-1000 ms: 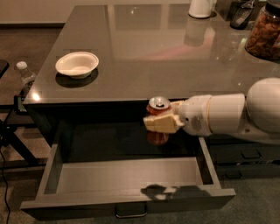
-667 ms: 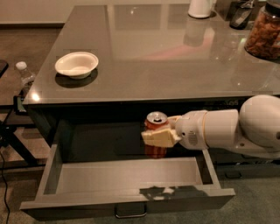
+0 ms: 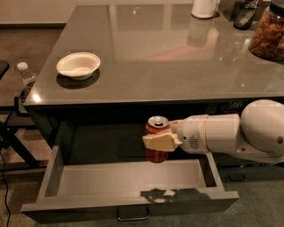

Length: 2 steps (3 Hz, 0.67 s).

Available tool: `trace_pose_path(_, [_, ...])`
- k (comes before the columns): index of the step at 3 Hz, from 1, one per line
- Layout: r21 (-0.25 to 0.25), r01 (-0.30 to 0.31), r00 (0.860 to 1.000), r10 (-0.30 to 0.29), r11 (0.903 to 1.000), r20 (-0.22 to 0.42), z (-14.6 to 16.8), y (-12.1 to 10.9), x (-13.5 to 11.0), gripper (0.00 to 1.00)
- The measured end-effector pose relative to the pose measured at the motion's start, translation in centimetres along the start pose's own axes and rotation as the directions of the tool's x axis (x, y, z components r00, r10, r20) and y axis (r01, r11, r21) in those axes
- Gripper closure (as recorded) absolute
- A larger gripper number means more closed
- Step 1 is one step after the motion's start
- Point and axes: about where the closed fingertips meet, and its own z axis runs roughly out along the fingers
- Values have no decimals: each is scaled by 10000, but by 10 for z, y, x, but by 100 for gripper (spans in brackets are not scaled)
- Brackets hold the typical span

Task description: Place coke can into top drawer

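The hand [image 3: 156, 141], reaching in from 3 o'clock, grips the can [image 3: 158, 126] upright over the open drawer [image 3: 128, 178], near its 12 o'clock edge. Carrying looks done. Lowering the can to the drawer floor and releasing it seem left.

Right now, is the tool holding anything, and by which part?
Yes. The tool, above the open top drawer, is shut on the coke can, gripping it by the middle of its side, with the can upright.

table [image 3: 177, 57]: grey, glossy | bowl [image 3: 78, 65] front left | jug [image 3: 205, 7], jar [image 3: 269, 33] far right | gripper [image 3: 156, 140] clasping can [image 3: 158, 123] below front edge
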Motion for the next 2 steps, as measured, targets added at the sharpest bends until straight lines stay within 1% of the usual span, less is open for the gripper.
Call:
trace_pose_path(1, [273,-247,9997,248,9993,-50,21,-1,26,100])
trace_pose_path(2, [936,-323,9995,318,9951,71,37,-16,45,100])
